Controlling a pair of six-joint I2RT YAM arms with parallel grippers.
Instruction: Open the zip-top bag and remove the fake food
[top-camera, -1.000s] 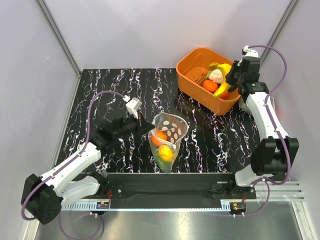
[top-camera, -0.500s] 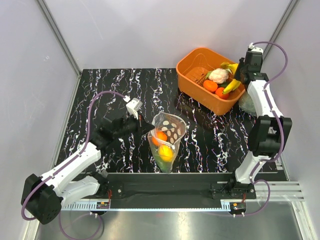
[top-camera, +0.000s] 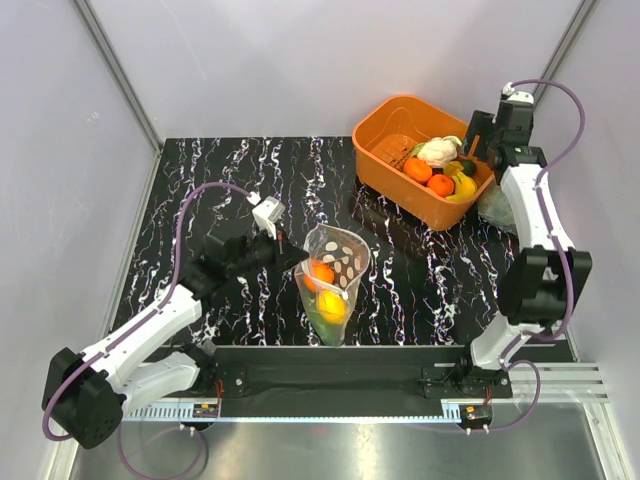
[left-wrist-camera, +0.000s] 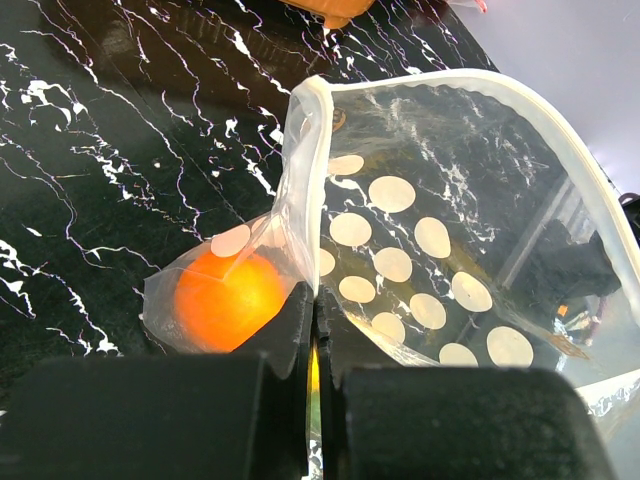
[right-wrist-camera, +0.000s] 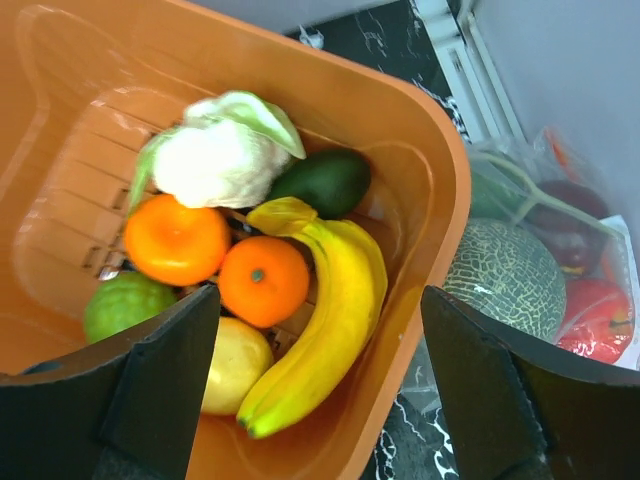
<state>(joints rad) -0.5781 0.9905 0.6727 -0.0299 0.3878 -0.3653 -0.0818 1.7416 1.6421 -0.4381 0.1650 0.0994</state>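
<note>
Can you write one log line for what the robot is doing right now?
left gripper: shut on bag rim | bag: open, orange inside | right gripper: open over basket | banana: in basket

**Table surface and what sits on it**

Table (top-camera: 220, 180): rectangular black slab with white marble-like veining. Pale walls close it in at 9, 12 and 3 o'clock. A black mounting bar (top-camera: 340, 365) runs along the 6 o'clock edge.

Three items rest directly on the slab:
1. Zip-top bag (top-camera: 335, 275): clear with pale round dots, standing upright with its mouth open upward. It is just toward 6 o'clock of centre, near the bar.
2. Orange basket (top-camera: 388, 147): at 1 to 2 o'clock, askew to the table edges and well apart from the zip-top bag.
3. Undotted clear bag (top-camera: 493, 207): at 3 o'clock, just beside the basket's outer wall, at the slab's edge
</note>
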